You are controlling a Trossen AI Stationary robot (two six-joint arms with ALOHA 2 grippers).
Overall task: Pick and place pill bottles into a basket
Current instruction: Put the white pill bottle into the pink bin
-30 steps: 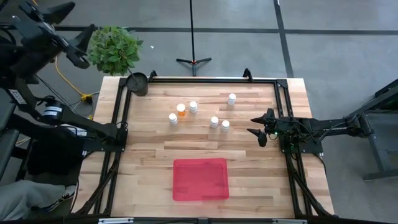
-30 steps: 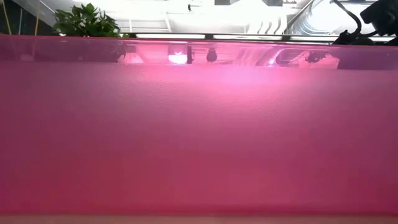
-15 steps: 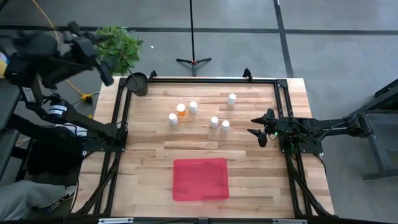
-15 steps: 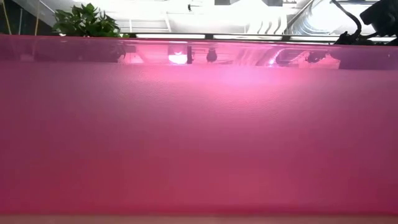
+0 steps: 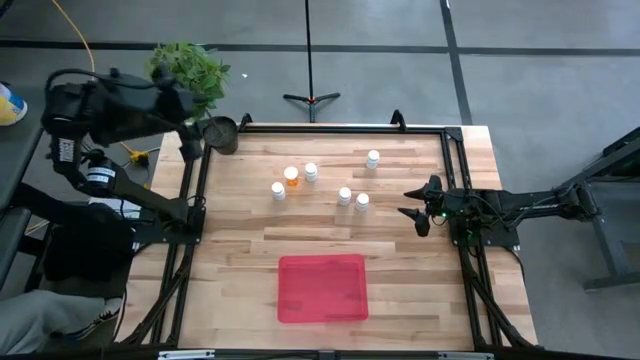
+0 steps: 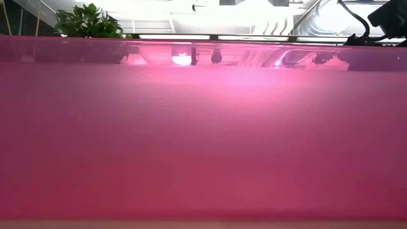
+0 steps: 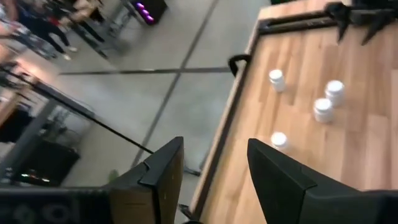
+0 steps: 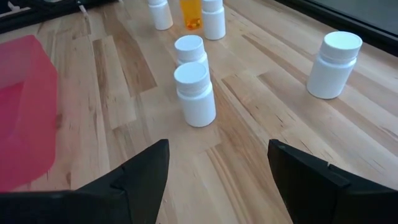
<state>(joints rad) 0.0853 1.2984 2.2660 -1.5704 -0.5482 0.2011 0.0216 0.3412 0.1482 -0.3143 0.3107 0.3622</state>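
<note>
Six small pill bottles stand upright on their bases on the wooden table: five white ones (image 5: 372, 158) (image 5: 311, 171) (image 5: 278, 190) (image 5: 344, 196) (image 5: 362, 201) and an orange one (image 5: 291, 176). The red basket (image 5: 322, 288) lies flat near the front edge, and its wall (image 6: 203, 127) fills the low view. My left gripper (image 5: 188, 148) hangs above the table's far left corner. Its fingers (image 7: 214, 174) stand apart with nothing between them. My right gripper (image 5: 420, 208) rests open at the right edge, with the nearest bottle (image 8: 196, 93) ahead of it.
A dark round pot (image 5: 221, 133) with a leafy plant (image 5: 185, 72) stands at the far left corner, close to my left gripper. A black frame rail (image 5: 320, 128) runs round the table. Bare wood lies between the bottles and the basket.
My left arm has swung in from beyond the far left corner toward the table, coming down and tipping its gripper from about level to slanting down at the tabletop. The bottles and the basket have not moved.
</note>
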